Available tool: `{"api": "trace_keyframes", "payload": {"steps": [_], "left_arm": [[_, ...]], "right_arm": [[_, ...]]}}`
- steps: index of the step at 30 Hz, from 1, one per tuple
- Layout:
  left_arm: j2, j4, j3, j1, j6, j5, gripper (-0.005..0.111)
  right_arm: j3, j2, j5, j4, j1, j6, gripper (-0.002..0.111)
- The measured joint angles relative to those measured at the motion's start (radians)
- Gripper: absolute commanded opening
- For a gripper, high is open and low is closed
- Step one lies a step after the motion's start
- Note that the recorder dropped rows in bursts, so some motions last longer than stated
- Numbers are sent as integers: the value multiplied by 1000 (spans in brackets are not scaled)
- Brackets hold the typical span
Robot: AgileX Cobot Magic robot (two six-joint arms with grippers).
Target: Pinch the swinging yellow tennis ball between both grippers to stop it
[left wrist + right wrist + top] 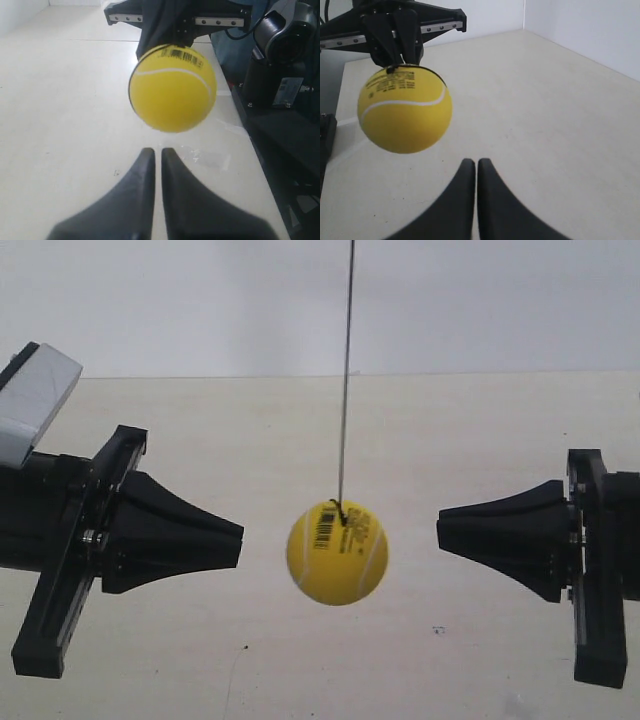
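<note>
Yellow tennis ball [337,552] hung on string [345,370] between left hand [153,151] and right hand [471,161], at its 9 and 3 o'clock, touching neither. Both hands closed, empty. Risk: off-centre squeeze, narrow tips glancing off, ball slipping out.

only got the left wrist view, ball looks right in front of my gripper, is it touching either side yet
observer: No. In the exterior view the yellow tennis ball hangs free between the gripper at the exterior view's left and the gripper at the exterior view's right, with a clear gap on each side.
operator: string straight or slanted
observer: The string leans slightly off vertical in the exterior view.
operator: other gripper open or shut, ball hides it for me
observer: The right wrist view shows the right gripper shut, its fingers together.
</note>
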Motion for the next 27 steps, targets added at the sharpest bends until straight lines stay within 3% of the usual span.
{"api": "trace_keyframes", "payload": {"steps": [20,27], "left_arm": [[0,-22,0,0,0,-2,5],[0,-42,0,-51,12,-2,5]], "right_arm": [[0,0,0,-10,0,8,0],[0,0,0,-14,0,10,0]]}}
